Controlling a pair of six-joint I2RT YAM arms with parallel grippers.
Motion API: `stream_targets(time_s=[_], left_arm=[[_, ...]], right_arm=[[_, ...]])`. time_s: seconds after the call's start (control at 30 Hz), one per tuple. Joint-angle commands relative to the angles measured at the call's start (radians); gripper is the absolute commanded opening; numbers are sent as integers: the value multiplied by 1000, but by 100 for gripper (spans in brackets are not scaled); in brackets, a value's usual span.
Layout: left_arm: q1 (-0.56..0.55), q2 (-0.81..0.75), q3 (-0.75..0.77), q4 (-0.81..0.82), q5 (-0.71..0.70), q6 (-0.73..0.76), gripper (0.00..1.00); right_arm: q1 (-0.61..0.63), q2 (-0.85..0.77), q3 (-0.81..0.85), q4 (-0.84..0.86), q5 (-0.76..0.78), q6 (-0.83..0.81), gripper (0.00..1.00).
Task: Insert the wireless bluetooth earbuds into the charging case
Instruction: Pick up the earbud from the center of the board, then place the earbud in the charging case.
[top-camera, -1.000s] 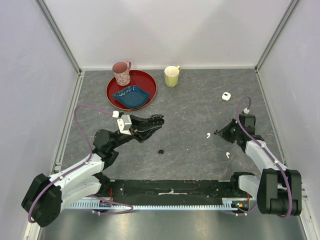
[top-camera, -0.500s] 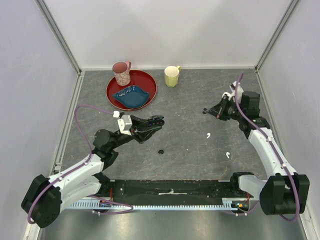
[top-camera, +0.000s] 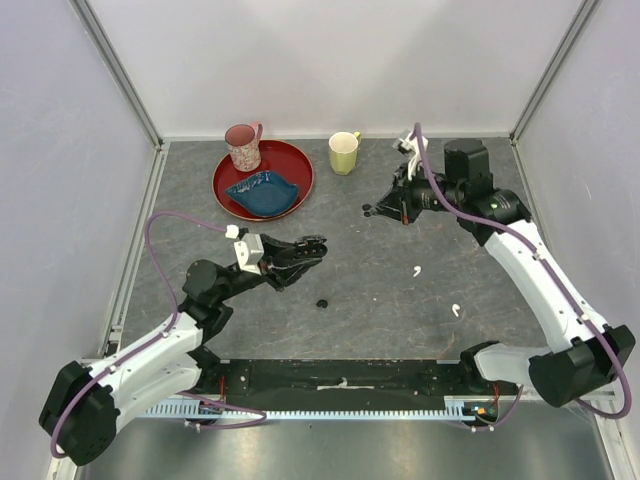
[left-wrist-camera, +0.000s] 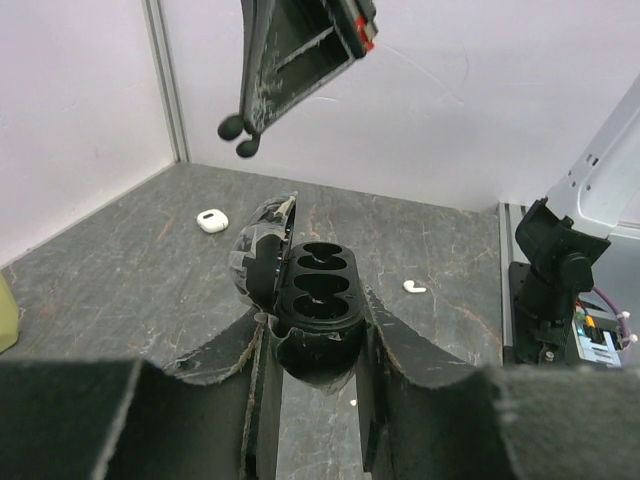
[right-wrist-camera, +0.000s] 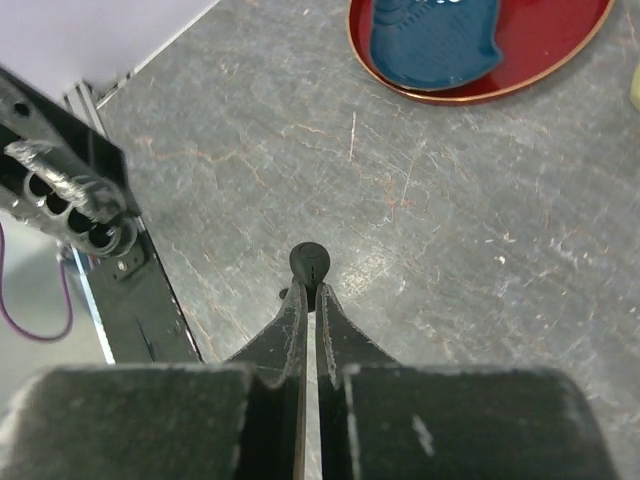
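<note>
A lab test enclosure: white panel walls (top-camera: 330, 60), aluminium posts (top-camera: 118, 75), grey tabletop (top-camera: 400, 300).

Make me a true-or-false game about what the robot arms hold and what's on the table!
1. The left gripper holds an open black case with both slots empty. True.
2. The right gripper is wide open. False: it is shut on a small black bud.
3. The blue dish sits on the red plate. True.
4. The yellow mug stands on the red plate. False: it stands on the table, beside the plate.
5. Two white buds lie on the table. True.
</note>
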Motion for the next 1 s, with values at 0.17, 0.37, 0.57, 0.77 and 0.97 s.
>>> stream_targets(time_s=[0.17, 0.37, 0.57, 0.77, 0.97], left_arm=[[0, 12, 37, -48, 57, 48, 2], [0, 50, 81, -77, 119, 57, 2], [0, 72, 124, -103, 155, 54, 2], [0, 90, 155, -157, 192, 57, 2], [-2, 92, 178, -224, 244, 69, 2]], right_arm=[[103, 62, 281, -380, -8, -386, 0], [197, 55, 343, -469, -30, -513, 0], [350, 80, 348, -495, 59, -541, 0], [433, 69, 343, -489, 106, -544, 0], [474, 75, 360, -488, 152, -533, 0]])
